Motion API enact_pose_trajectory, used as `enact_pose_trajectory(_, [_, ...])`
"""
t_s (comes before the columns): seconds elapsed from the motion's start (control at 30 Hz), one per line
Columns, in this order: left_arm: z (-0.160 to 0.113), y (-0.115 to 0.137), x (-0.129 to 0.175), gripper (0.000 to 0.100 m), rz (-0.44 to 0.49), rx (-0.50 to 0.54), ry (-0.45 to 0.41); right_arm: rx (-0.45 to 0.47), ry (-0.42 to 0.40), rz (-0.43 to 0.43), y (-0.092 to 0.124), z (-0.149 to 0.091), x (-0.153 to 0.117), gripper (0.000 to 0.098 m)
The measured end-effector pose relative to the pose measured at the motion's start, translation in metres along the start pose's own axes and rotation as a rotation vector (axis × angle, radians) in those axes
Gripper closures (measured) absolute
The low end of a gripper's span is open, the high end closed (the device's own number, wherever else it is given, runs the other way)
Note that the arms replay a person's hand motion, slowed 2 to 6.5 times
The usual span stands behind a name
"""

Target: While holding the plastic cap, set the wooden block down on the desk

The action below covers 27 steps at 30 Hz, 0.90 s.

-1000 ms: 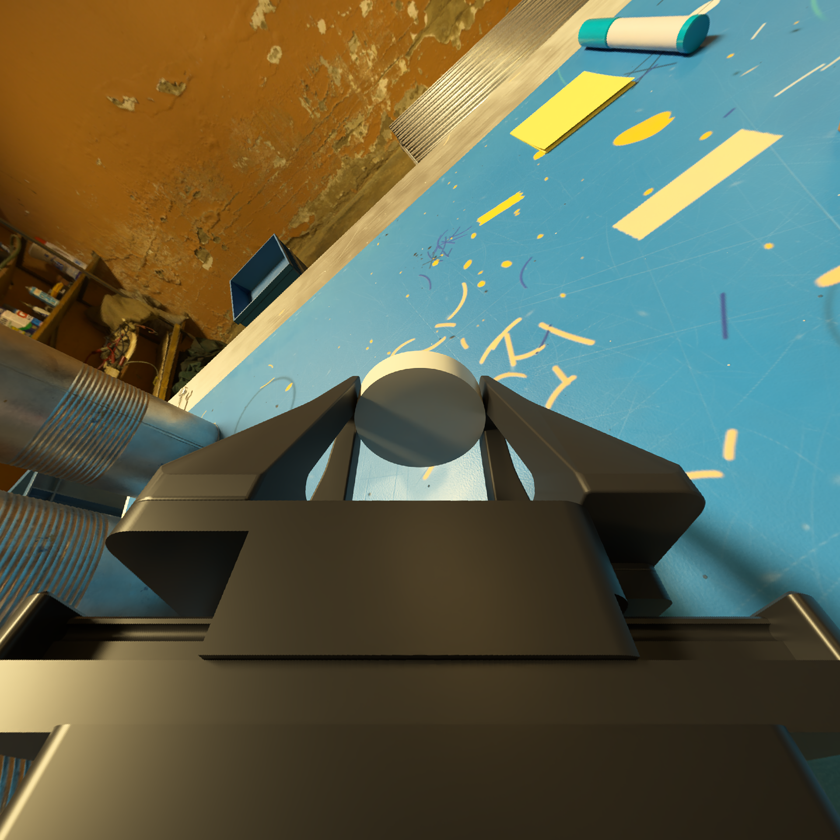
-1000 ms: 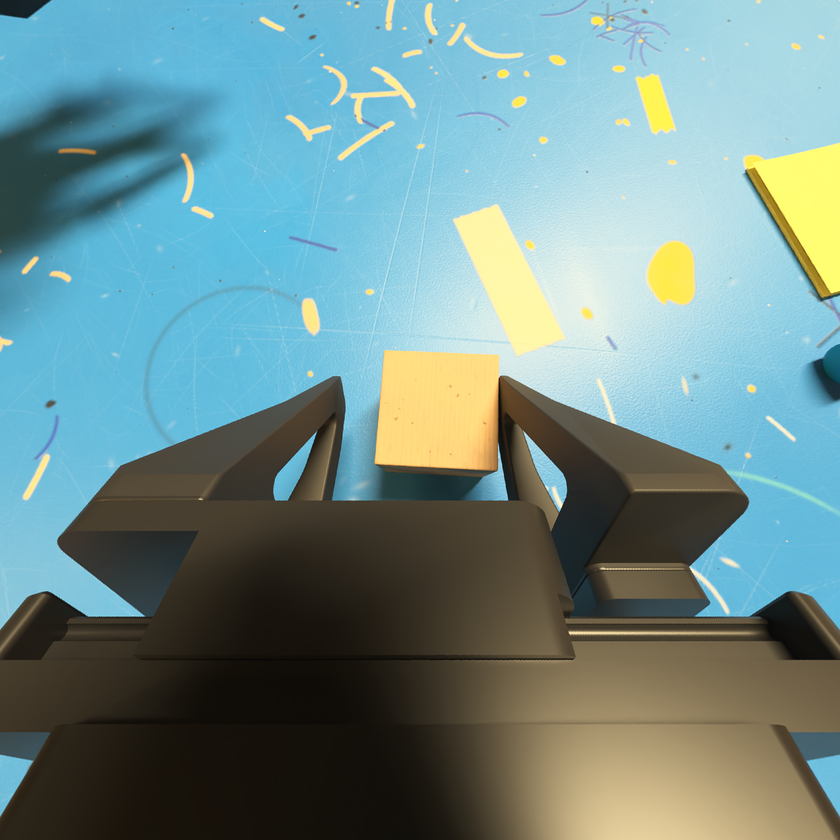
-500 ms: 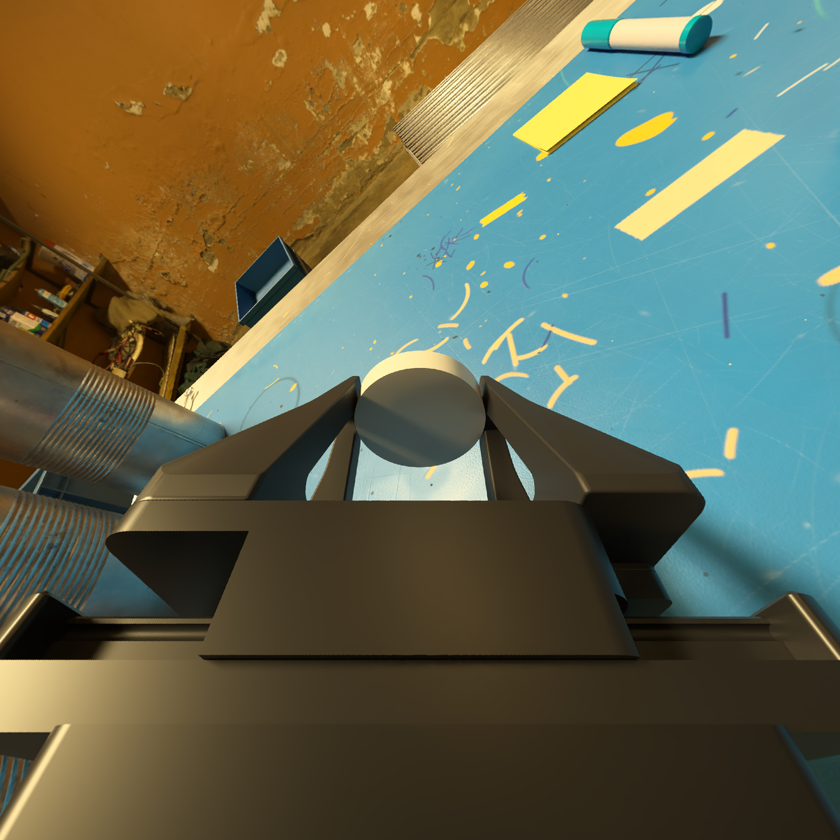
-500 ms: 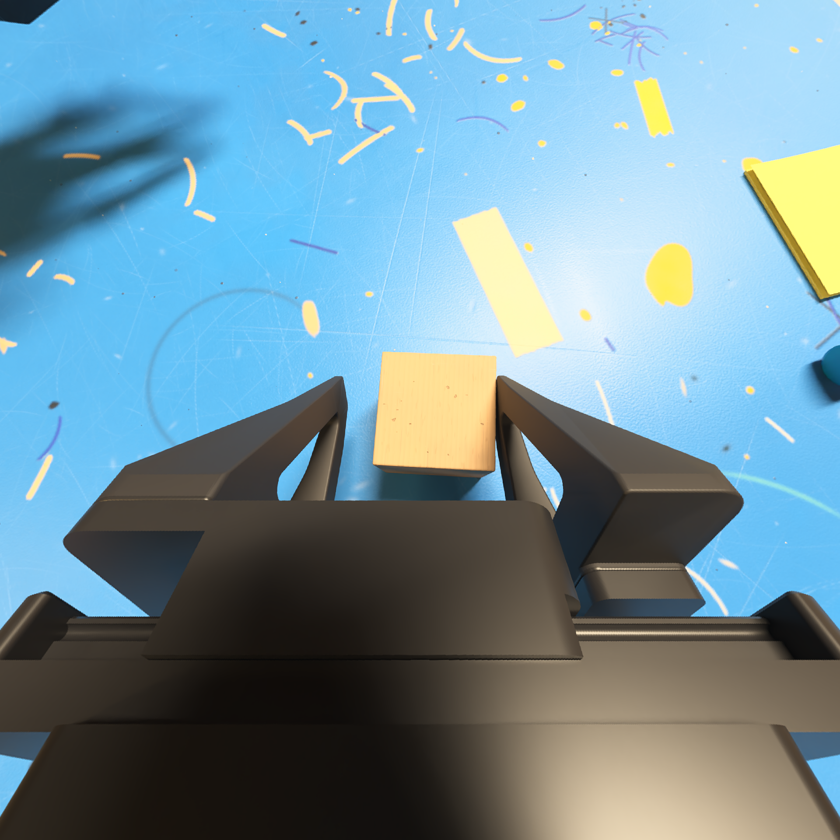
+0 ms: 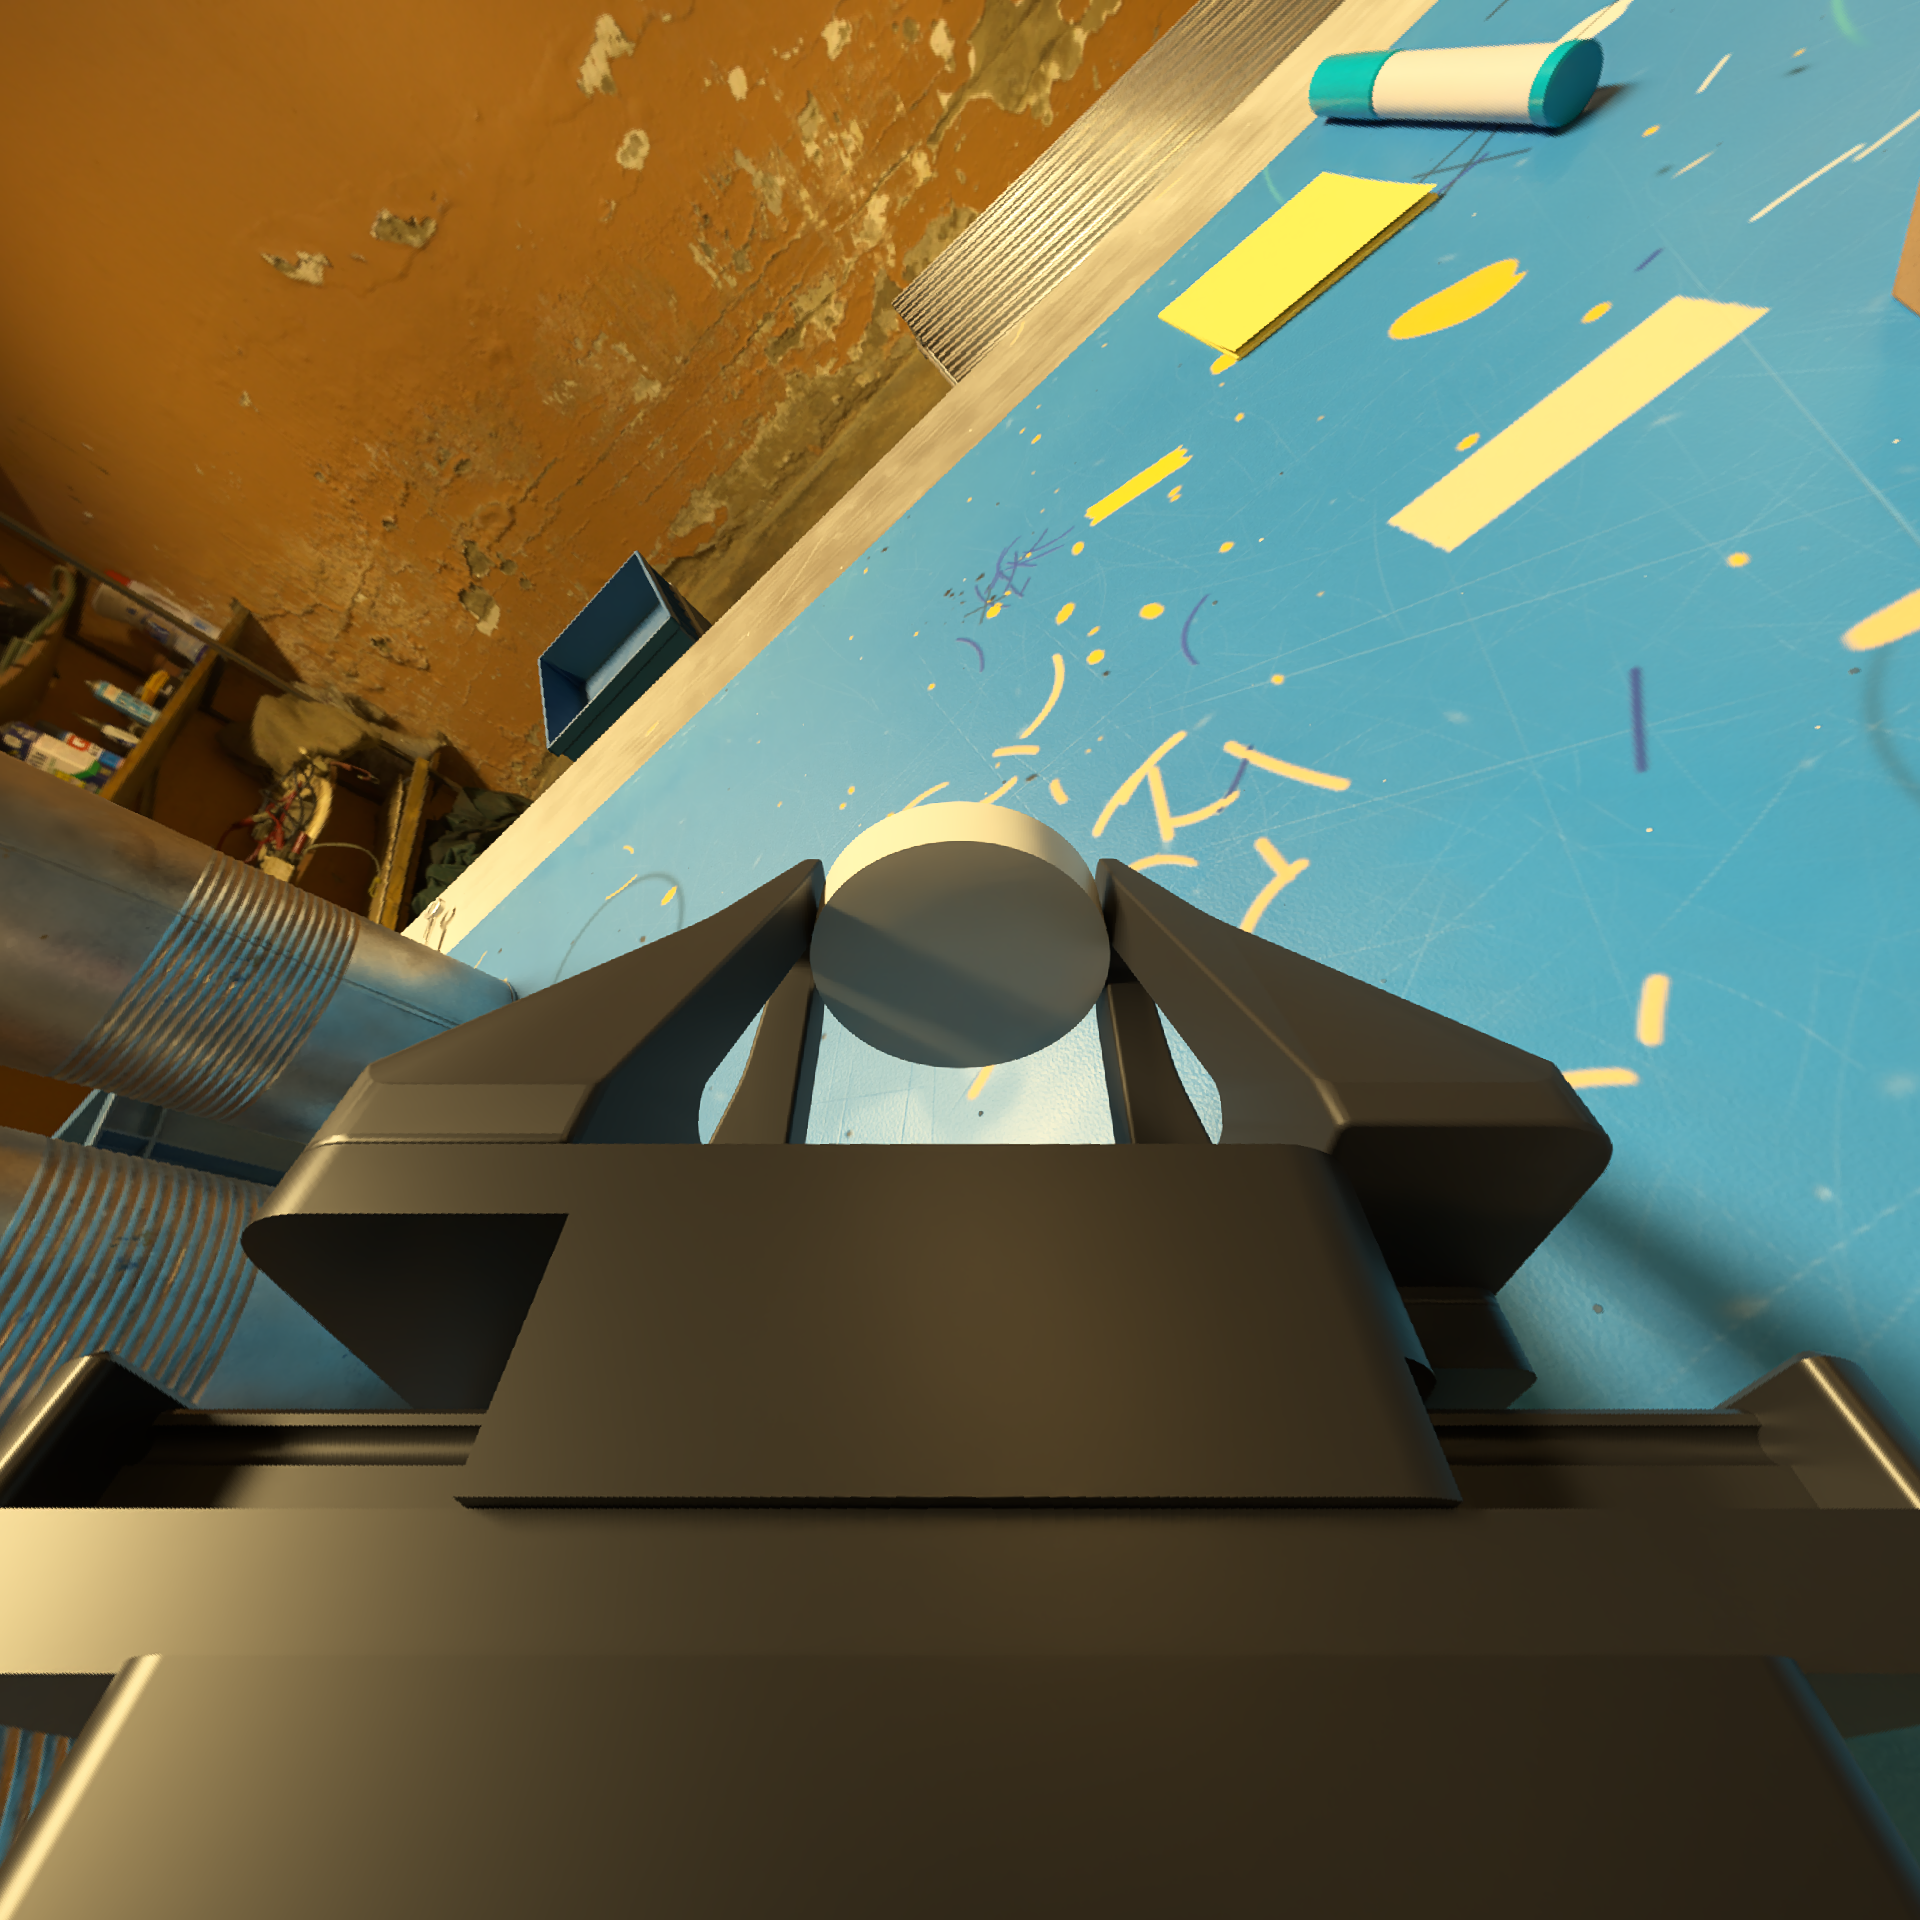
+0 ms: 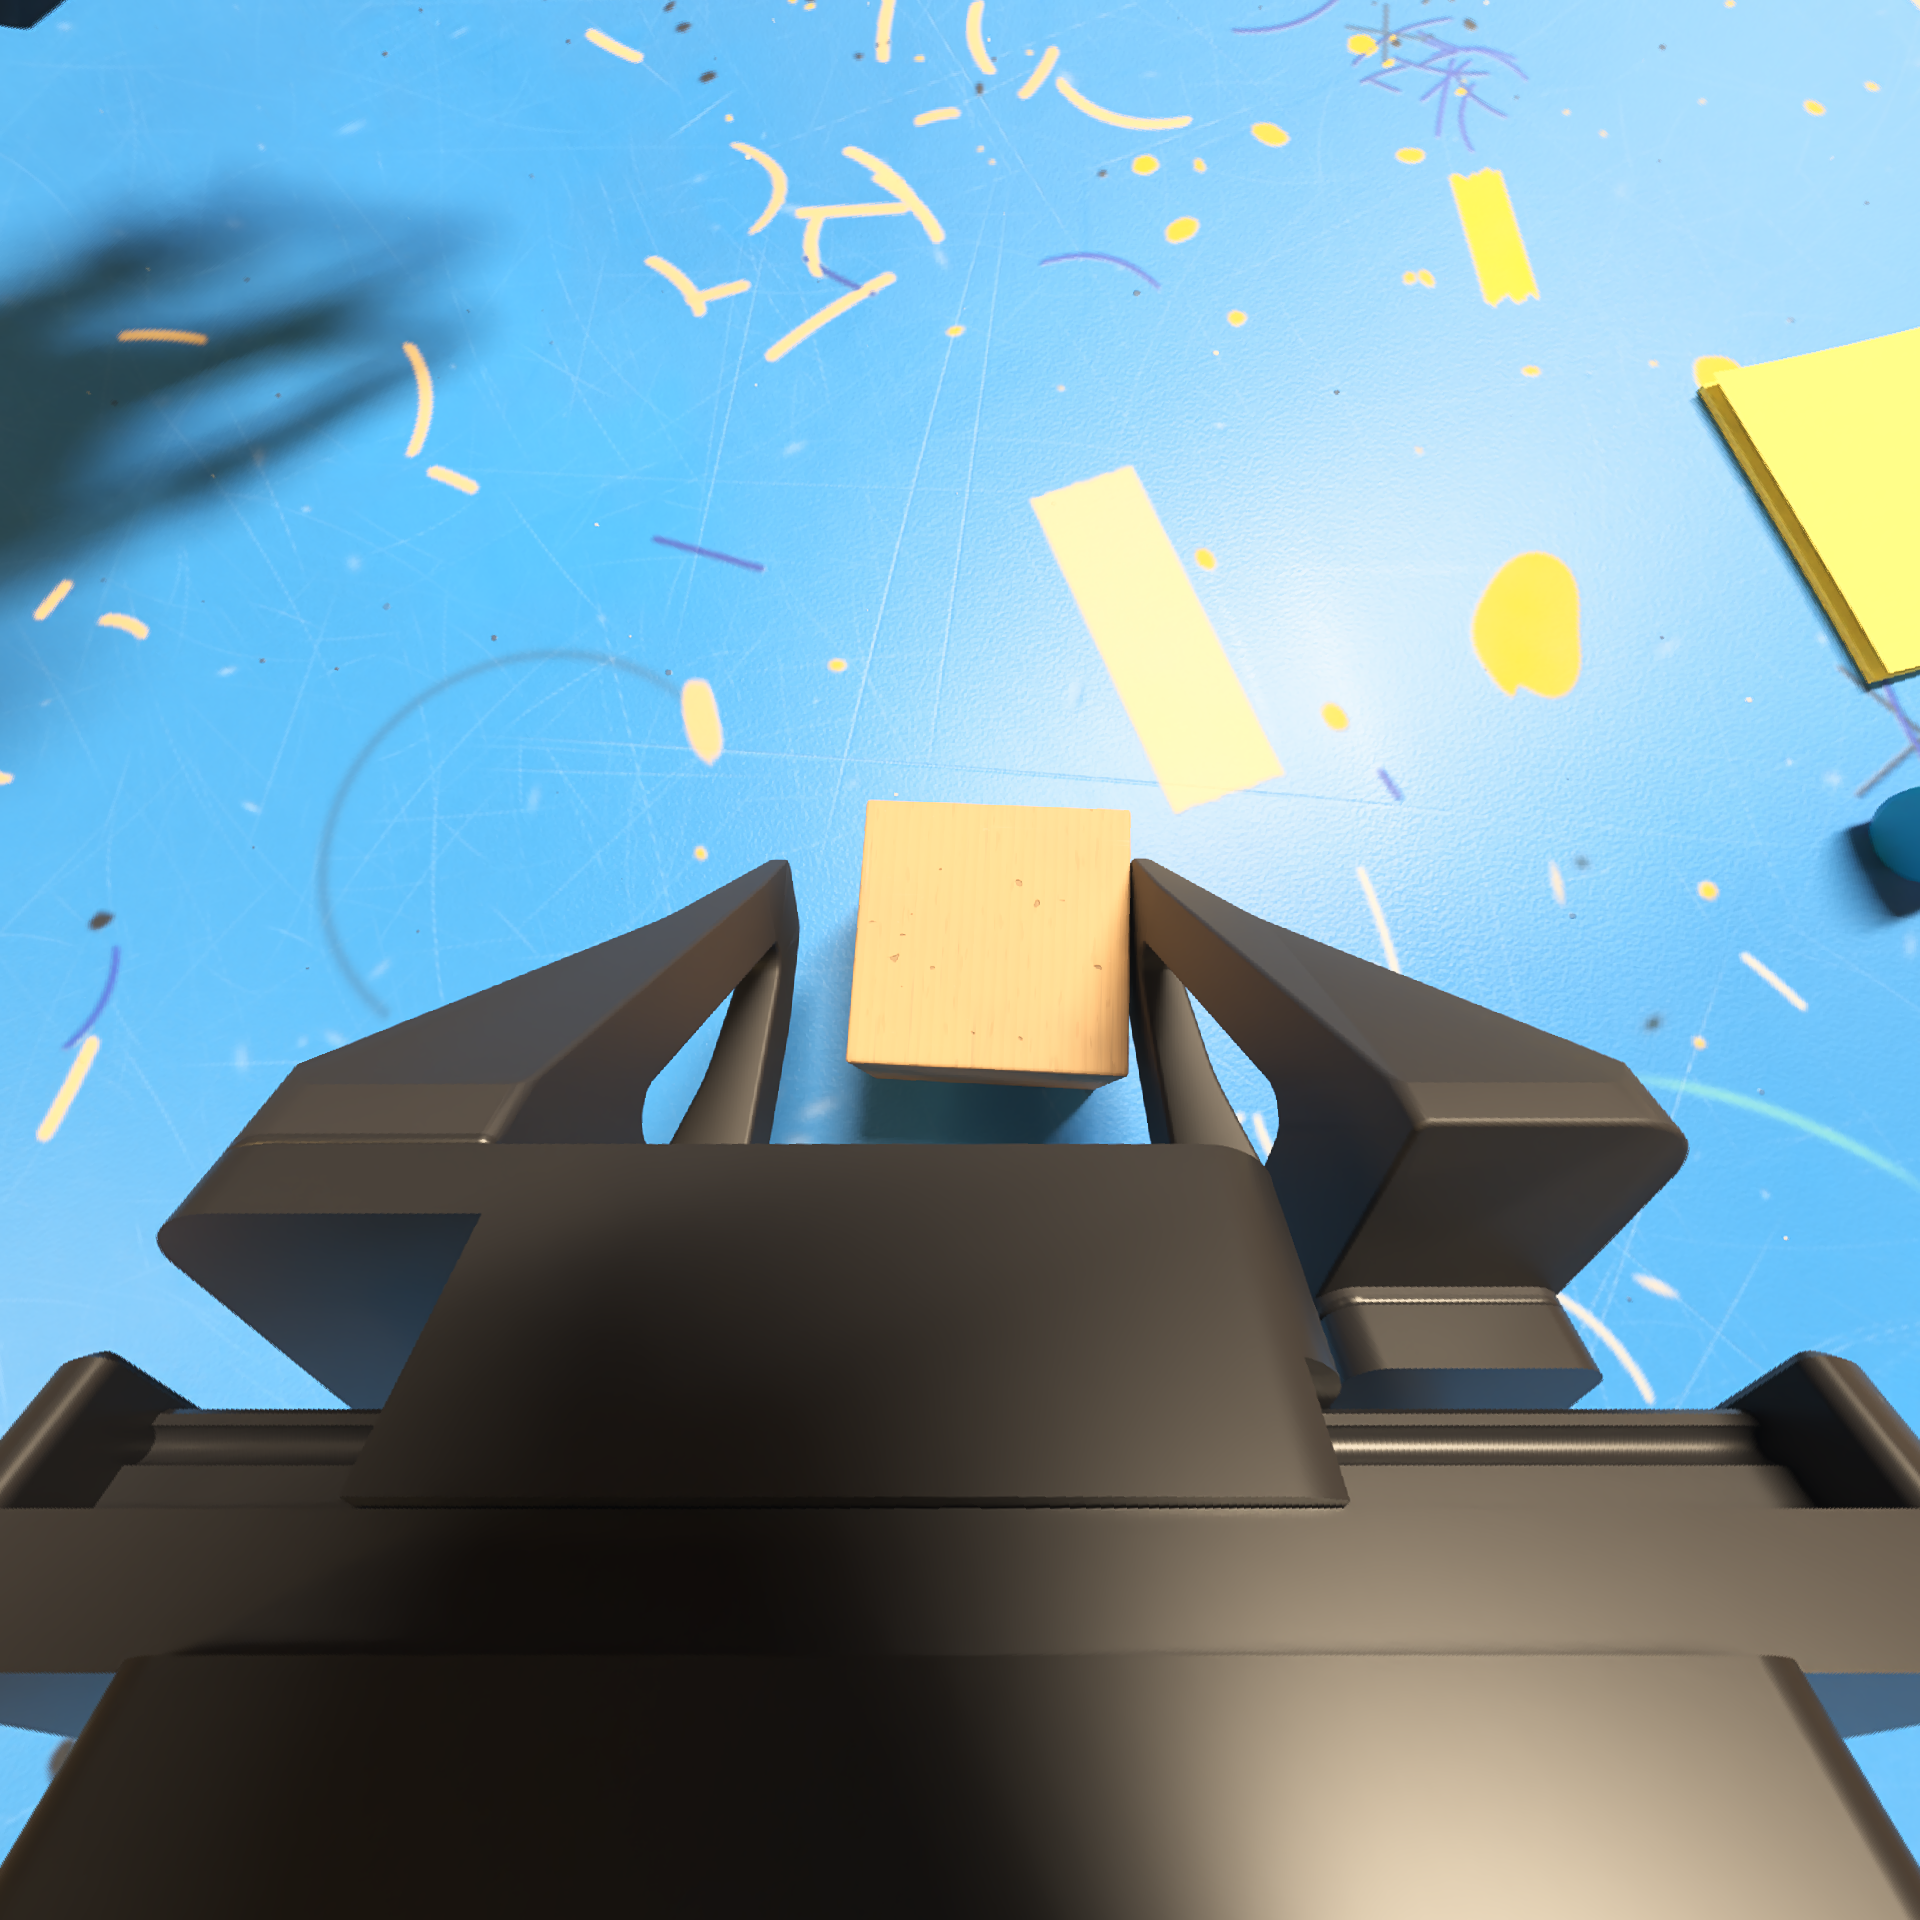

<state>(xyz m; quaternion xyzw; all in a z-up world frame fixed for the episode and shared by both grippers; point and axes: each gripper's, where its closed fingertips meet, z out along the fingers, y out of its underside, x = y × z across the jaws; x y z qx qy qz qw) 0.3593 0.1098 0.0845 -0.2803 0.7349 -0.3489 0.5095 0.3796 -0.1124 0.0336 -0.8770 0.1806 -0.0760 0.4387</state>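
Note:
In the left wrist view my left gripper (image 5: 960,883) is shut on the white round plastic cap (image 5: 956,956) and holds it above the blue desk (image 5: 1558,831). In the right wrist view the wooden block (image 6: 987,940) sits on the desk (image 6: 520,540) with its shadow right under it. My right gripper (image 6: 962,873) is open around the block. Its right finger (image 6: 1174,935) is against the block's side, and a narrow gap shows between the left finger (image 6: 769,935) and the block.
A teal-and-white tube (image 5: 1455,83) and a yellow pad (image 5: 1294,260) lie far on the desk; the pad also shows in the right wrist view (image 6: 1839,499). A blue bin (image 5: 613,665) sits beyond the desk edge. Metal pipes (image 5: 177,977) are at the left.
Both views have drifted only slightly. The cap stays clamped in the left gripper. The block stays between the parted right fingers on the desk.

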Motion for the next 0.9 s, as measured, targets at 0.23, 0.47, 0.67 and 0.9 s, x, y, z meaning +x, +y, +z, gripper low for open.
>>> enact_pose_trajectory(0.23, [0.0013,-0.0021,0.0023,0.057,0.004,0.004,0.005,-0.005,0.007,-0.005,0.0009,0.0005,0.0,0.0449])
enact_pose_trajectory(0.47, [0.0032,-0.0021,0.0063,0.057,0.023,0.0,0.016,-0.008,0.01,-0.007,0.0013,0.0009,0.0002,0.0451])
enact_pose_trajectory(0.67, [0.0025,-0.0033,0.0084,0.057,0.042,0.002,0.02,-0.012,0.013,-0.009,0.0015,0.0014,0.0002,0.0451])
enact_pose_trajectory(0.9, [0.0024,-0.0035,0.0087,0.057,0.044,0.002,0.02,-0.012,0.014,-0.009,0.0016,0.0014,0.0003,0.0452])
